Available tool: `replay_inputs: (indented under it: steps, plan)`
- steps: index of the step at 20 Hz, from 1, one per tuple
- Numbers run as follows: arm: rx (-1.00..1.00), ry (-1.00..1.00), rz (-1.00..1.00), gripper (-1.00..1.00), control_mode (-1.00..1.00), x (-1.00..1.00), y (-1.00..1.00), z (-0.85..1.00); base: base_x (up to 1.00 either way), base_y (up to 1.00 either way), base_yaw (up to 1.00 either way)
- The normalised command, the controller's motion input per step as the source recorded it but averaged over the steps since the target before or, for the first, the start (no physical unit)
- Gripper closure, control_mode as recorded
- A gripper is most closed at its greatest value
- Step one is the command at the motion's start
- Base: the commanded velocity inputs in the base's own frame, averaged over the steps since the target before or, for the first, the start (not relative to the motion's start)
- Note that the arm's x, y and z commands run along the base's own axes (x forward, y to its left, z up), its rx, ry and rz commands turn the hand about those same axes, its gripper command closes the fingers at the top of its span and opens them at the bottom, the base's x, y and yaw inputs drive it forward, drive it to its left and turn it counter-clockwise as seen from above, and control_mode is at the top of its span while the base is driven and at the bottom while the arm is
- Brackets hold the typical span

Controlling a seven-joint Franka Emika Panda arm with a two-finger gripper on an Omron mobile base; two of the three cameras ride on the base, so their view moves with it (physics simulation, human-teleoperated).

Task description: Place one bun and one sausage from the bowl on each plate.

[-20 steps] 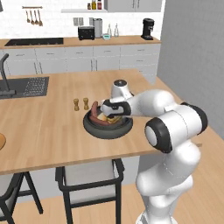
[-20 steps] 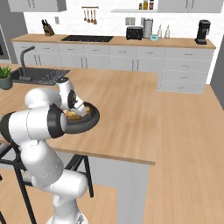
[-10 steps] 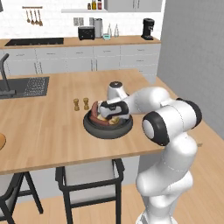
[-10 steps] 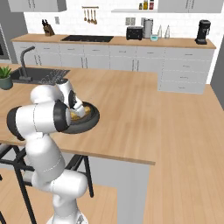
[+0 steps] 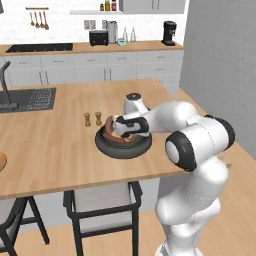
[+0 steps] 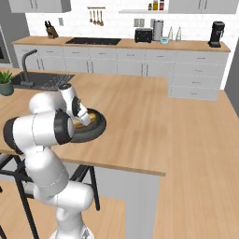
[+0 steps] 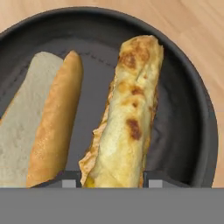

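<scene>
The white arm bends low over the wide, shallow, dark grey-black round bowl (image 5: 123, 144) that sits on the pale wooden table (image 5: 50, 150), near its front edge and just in front of two small brown shakers (image 5: 93, 119). The two-finger claw (image 7: 113, 180) reaches down into the bowl, and from the camera on the hand its two small dark fingertips (image 7: 65, 179) stand one on each side of the near end of a long, golden-yellow toasted bun (image 7: 124, 118) flecked with brown spots. The tips sit right against that end of the bun, so the claw looks closed to about the bun's width around it, though I cannot tell whether it truly presses on the bread or merely brackets it. The bun lies on the bowl's dark floor, running away from the claw toward the far rim. Just beside it, with a strip of bare bowl between them, lies a smooth orange-brown sausage, with a whitish slice of bread on its other side. From the base cameras the claw (image 5: 119, 127) is down inside the bowl, mostly hidden by the wrist. In the right base view the bowl (image 6: 93, 128) shows behind the arm's elbow, with something yellow in it.
</scene>
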Motion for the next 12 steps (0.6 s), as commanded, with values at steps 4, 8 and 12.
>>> replay_inputs:
  steps: [4, 8, 12]
  plan:
    - [0.08, -0.18, 0.0, 1.0, -1.0, -0.98, -0.65, 0.72, 0.0, 0.0, 0.0]
    - [0.13, -0.3, 0.0, 1.0, -1.0, -1.0, -0.87, 0.79, 0.0, 0.0, 0.0]
    - [0.08, -0.18, -0.02, 1.0, -1.0, -1.0, -0.71, 0.67, 0.0, 0.0, 0.0]
